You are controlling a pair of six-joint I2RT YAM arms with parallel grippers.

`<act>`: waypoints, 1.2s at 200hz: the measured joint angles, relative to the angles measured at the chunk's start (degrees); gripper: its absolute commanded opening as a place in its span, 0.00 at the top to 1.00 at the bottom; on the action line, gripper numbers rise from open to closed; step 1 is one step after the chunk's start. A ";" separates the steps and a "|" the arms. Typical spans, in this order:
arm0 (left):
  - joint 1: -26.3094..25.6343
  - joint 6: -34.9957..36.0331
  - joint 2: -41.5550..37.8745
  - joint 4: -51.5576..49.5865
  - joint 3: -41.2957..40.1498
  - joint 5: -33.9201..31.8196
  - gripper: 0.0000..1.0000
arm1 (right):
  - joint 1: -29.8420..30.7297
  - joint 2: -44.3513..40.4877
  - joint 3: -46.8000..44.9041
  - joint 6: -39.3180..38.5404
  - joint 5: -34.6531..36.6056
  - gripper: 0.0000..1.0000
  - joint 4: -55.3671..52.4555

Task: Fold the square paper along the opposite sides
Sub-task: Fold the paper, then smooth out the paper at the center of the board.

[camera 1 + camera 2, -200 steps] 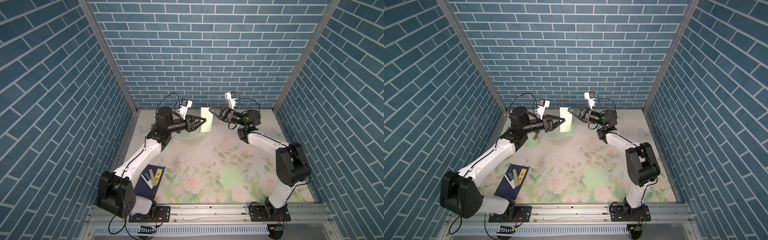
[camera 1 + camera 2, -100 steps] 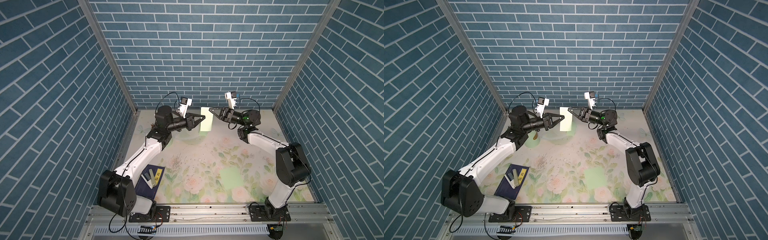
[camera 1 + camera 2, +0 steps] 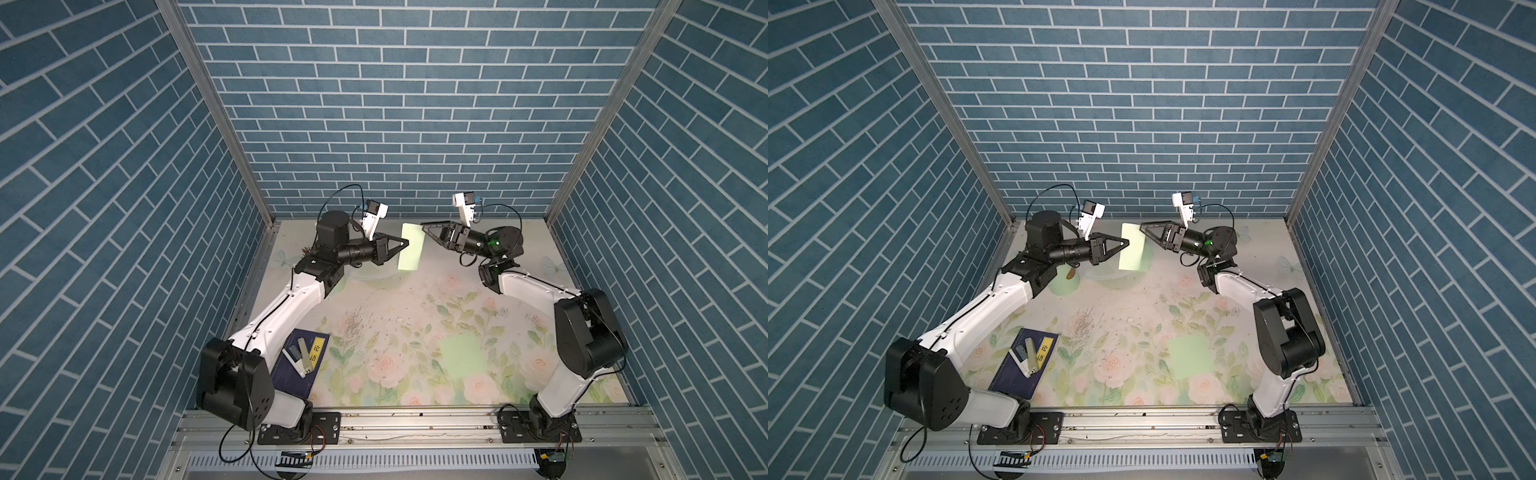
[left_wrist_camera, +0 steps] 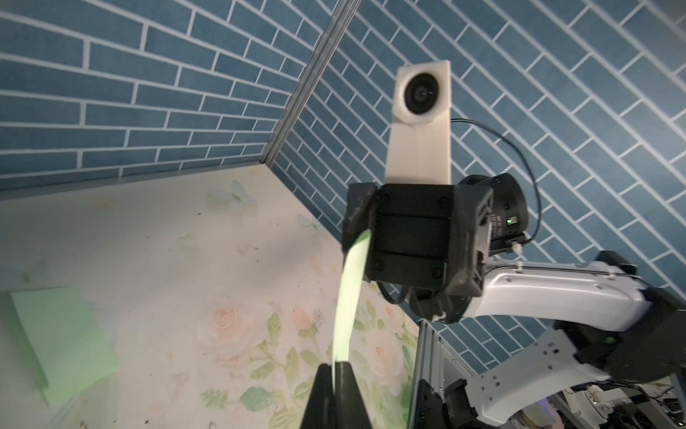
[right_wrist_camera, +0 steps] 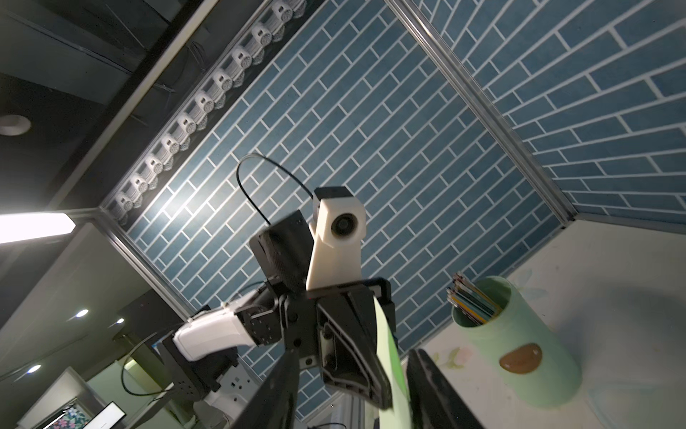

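In both top views you see the green paper (image 3: 411, 247) hanging in the air at the back of the table (image 3: 415, 332), its long axis almost vertical, between the left gripper (image 3: 404, 242), pinched on its edge, and the right gripper (image 3: 424, 229) at its top corner. In the left wrist view your left jaws are clenched on the paper's lower edge. In the right wrist view the right jaws stand apart around the sheet, probably released, though blur hides contact.
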 measured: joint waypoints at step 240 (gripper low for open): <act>-4.33 15.63 23.71 -23.58 -7.43 -14.21 1.00 | 25.68 11.91 -21.20 -75.91 35.30 1.00 -20.04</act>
